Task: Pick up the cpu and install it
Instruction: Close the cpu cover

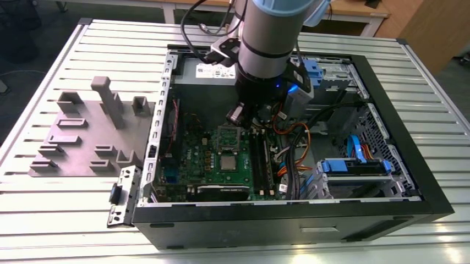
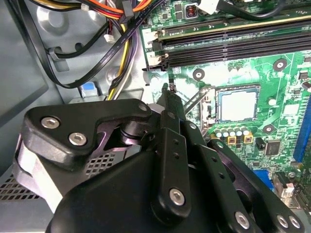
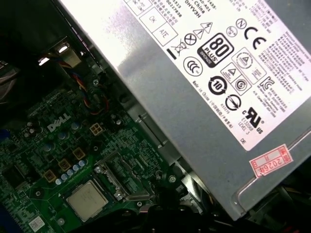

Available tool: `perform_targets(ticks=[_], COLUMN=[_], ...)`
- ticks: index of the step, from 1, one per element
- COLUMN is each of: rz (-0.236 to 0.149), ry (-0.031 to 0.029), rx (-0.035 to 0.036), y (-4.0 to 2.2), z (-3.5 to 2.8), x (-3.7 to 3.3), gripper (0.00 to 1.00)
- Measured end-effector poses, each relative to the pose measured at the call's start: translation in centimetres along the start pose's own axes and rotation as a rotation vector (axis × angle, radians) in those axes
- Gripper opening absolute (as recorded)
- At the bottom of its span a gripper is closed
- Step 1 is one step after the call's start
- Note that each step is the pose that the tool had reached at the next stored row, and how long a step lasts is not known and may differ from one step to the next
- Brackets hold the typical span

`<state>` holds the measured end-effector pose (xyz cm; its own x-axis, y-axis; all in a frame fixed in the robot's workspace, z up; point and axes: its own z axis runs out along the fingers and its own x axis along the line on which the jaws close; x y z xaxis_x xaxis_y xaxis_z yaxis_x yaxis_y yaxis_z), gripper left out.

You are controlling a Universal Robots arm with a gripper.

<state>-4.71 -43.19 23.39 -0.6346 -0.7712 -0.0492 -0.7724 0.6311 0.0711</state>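
The cpu [image 1: 229, 161] was a small, thin square with a pale silver-grey metal top, flat and dull rather than shiny. In the exterior view it lay level in the middle of the green motherboard [image 1: 192, 159], inside the open computer case [image 1: 382, 212]. In the second wrist view the same chip [image 2: 237, 105] sat square within its socket, with a thin metal retention frame [image 2: 197, 104] standing tilted up just beside it, on the gripper's side. In the first wrist view the cpu [image 3: 87, 200] showed a lightly brushed top with faint print, too small to make out, and the opened frame [image 3: 119, 180] lay next to it.

The gripper [image 1: 242, 116] hung below the arm [image 1: 272, 38] over the board, above the cpu and apart from it, not touching it. In the second wrist view its black linkage [image 2: 160, 179] took up the foreground and the finger [image 2: 171, 99] reached toward the raised frame, its tip near the memory slots [image 2: 233, 43]. The jaws were shut together, and nothing could be seen held between them.

Beyond the gripper, the grey power supply [image 3: 204, 82] with its label ran alongside the motherboard. Bundled cables [image 2: 102, 43] in black, yellow and orange hung beside the board. Outside the case, a grey fixture plate [image 1: 88, 137] with raised blocks rested on the slatted table [image 1: 66, 220].
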Motion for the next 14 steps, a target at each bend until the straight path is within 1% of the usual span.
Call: perform_targets(ticks=[4, 10, 14], rz=[0.000, 0.000, 0.000], ry=[0.0040, 0.0118, 0.0142], rx=[0.0034, 0.0096, 0.0117], y=[0.03, 0.07, 0.11], z=[-0.10, -0.15, -0.28], x=[0.01, 0.05, 0.07], gripper=[0.11, 0.11, 0.11])
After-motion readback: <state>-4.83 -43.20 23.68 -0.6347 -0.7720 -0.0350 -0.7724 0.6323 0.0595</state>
